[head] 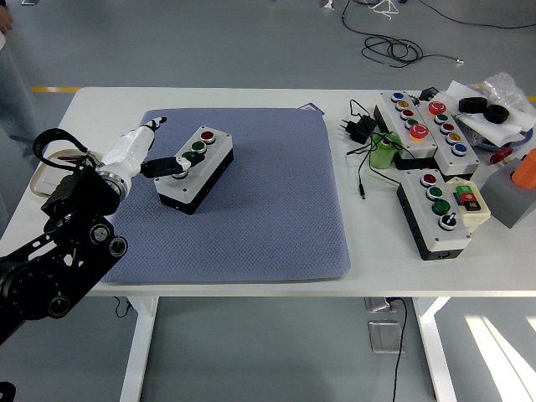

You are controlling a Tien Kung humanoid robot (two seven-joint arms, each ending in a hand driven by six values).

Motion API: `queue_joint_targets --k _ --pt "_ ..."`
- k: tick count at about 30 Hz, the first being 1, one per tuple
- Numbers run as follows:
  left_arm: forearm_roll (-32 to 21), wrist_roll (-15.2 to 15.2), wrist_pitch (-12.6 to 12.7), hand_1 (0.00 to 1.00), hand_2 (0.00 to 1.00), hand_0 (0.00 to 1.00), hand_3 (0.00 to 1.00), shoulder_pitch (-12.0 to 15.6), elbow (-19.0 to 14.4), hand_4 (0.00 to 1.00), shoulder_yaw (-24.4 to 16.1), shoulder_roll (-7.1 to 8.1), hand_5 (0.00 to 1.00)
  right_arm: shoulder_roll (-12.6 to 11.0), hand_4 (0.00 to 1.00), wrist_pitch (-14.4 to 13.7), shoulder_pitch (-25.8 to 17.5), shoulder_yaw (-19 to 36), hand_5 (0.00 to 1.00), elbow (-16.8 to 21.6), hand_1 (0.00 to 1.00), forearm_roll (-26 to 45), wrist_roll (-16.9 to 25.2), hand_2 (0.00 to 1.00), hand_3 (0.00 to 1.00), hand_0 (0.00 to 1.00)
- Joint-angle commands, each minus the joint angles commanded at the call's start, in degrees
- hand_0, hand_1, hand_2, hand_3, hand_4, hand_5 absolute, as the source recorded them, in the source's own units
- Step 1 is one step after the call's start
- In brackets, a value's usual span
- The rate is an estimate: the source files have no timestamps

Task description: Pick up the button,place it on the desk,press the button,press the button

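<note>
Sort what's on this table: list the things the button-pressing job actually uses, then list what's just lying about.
In use:
- button box on the blue mat
- left hand, fingers resting on the box's near end

Lying about:
- long button panel at the far right
- second white-topped button box
- power adapter with cable
- green roll
- orange object at the right edge

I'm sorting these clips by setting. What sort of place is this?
Probably a robotics lab or test workshop: a white table on a bare grey floor, loose cables trailing behind it, and several industrial button boxes laid out, one on a blue mat under the robot's left hand.
</note>
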Motion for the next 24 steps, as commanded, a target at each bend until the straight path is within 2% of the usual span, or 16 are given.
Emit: queue_joint_targets --k 3,9,11,16,17,22,24 --pt "0.58 1.14 -0.58 0.998 0.998 0.972 0.998 -0.65 0.54 0.998 0.73 -0.61 0.710 -0.02 0.412 -0.02 0.08 0.12 0.479 0.00 0.797 -0.09 0.00 0.817 0.751 0.787" --pt "0.43 4.50 -3.54 0.998 0.998 0.958 0.998 -2.73 2.79 0.998 3.02 -2.24 0.698 -0.06 0.412 -0.03 0.37 0.07 0.479 0.00 0.797 -0.08 -0.01 0.817 0.751 0.787" --pt "0.00 4.67 -4.02 0.998 0.998 0.919 0.998 -3.27 3.63 0.998 3.66 -2.68 0.670 -0.06 0.412 -0.04 0.42 0.05 0.479 0.00 0.797 -0.07 -0.02 0.817 0.751 0.787" --pt "-0.52 4.67 -3.73 0.998 0.998 0.919 0.998 -4.89 6.63 0.998 5.04 -3.87 0.670 -0.06 0.412 -0.03 0.52 -0.03 0.479 0.00 0.797 -0.23 -0.08 0.817 0.751 0.787" --pt "-0.57 4.67 -3.72 0.998 0.998 0.881 0.998 -5.22 7.25 0.998 5.21 -4.15 0.654 -0.07 0.412 -0.03 0.52 -0.04 0.479 0.00 0.797 -0.27 -0.08 0.817 0.751 0.787" --pt "-0.62 4.67 -4.33 0.998 0.998 0.881 0.998 -6.81 9.66 0.998 6.49 -5.24 0.654 -0.09 0.412 -0.08 0.58 0.05 0.479 0.00 0.797 -0.41 -0.06 0.817 0.751 0.787" --pt "0.00 4.67 -4.29 0.998 0.998 0.852 0.998 -7.94 11.76 0.998 7.19 -6.02 0.640 -0.12 0.412 -0.09 0.70 0.13 0.479 0.00 0.797 -0.81 -0.11 0.817 0.751 0.787"
